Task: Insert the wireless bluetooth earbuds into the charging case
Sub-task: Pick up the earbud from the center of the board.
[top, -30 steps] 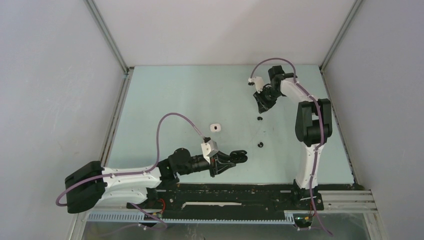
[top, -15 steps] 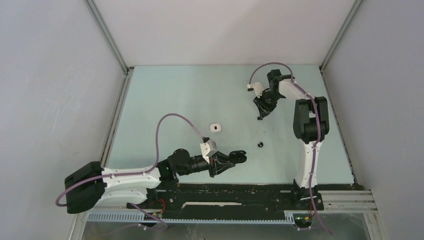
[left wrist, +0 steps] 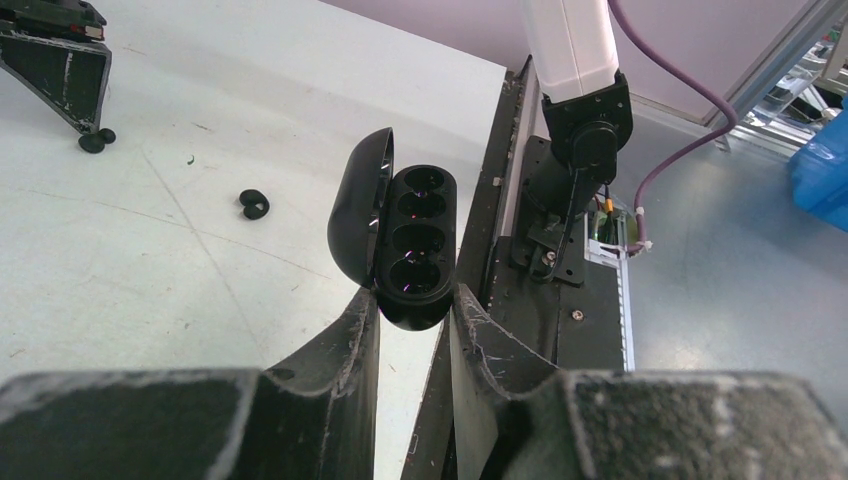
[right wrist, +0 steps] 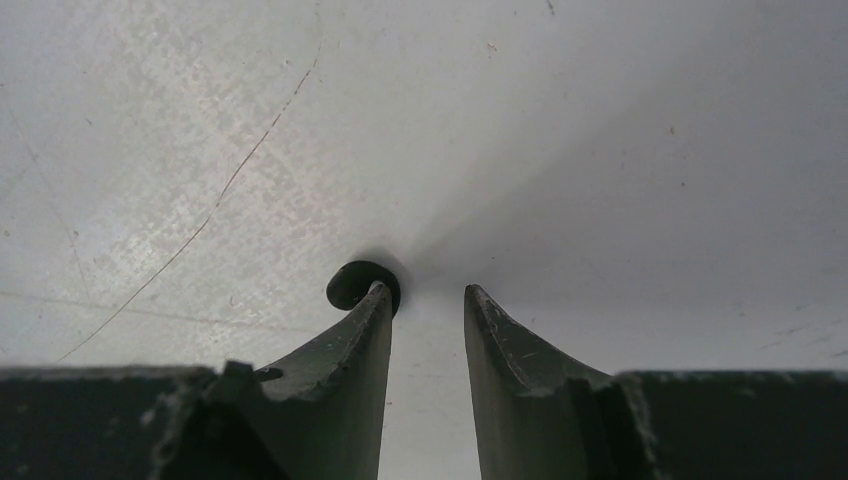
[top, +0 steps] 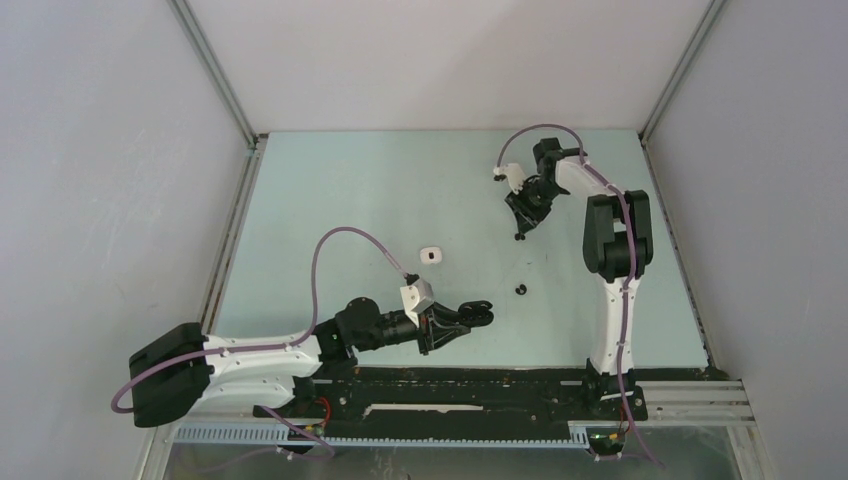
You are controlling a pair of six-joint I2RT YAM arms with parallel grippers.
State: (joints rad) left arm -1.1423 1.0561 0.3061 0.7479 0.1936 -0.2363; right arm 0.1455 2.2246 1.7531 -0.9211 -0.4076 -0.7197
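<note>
Your right wrist view shows the black earbud point(right wrist: 355, 283) outside the narrowly parted right gripper point(right wrist: 425, 295). Your left gripper point(left wrist: 412, 300) clamps the open charging case point(left wrist: 415, 245).

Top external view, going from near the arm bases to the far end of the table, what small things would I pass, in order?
black charging case → black earbud → white case → second black earbud

White links point(top: 255, 352), black joints point(top: 615, 245) — purple cables point(top: 350, 230)
</note>
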